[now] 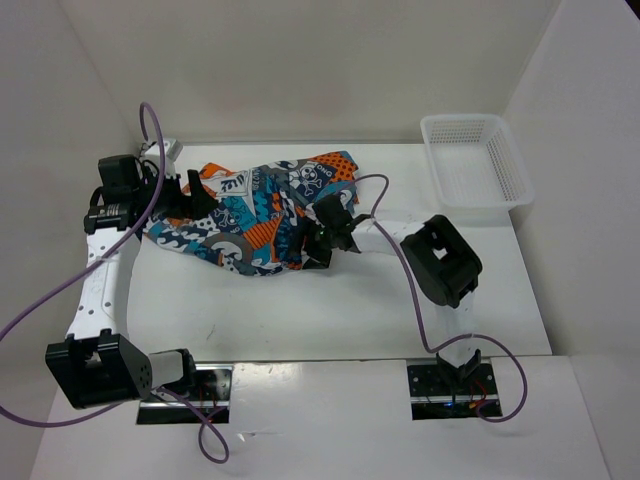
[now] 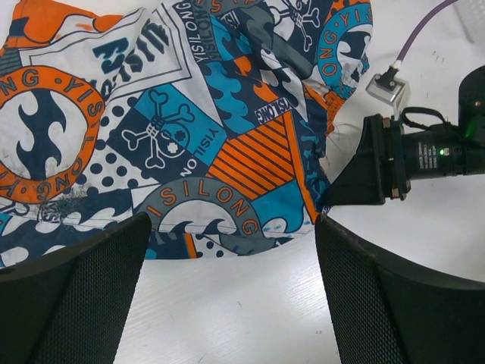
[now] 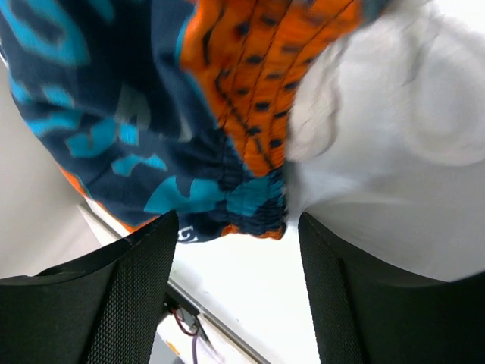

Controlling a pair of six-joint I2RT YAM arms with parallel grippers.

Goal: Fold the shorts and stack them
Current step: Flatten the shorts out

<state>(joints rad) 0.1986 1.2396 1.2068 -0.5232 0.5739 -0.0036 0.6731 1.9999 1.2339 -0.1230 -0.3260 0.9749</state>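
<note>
The shorts (image 1: 262, 215) lie crumpled and unfolded on the white table, showing a patchwork of blue, teal, orange and white with skull motifs. My left gripper (image 1: 188, 197) is at their left edge. In the left wrist view it (image 2: 231, 224) is open, with bare table between the fingers and the shorts' hem (image 2: 189, 129) just beyond the tips. My right gripper (image 1: 327, 236) is at the shorts' right edge. In the right wrist view it (image 3: 236, 220) is open, with the gathered waistband (image 3: 227, 167) between the fingertips.
A white plastic mesh basket (image 1: 475, 160) stands at the back right of the table. White walls enclose the table on three sides. Purple cables loop from both arms, and the right arm's wrist (image 2: 424, 155) shows in the left wrist view.
</note>
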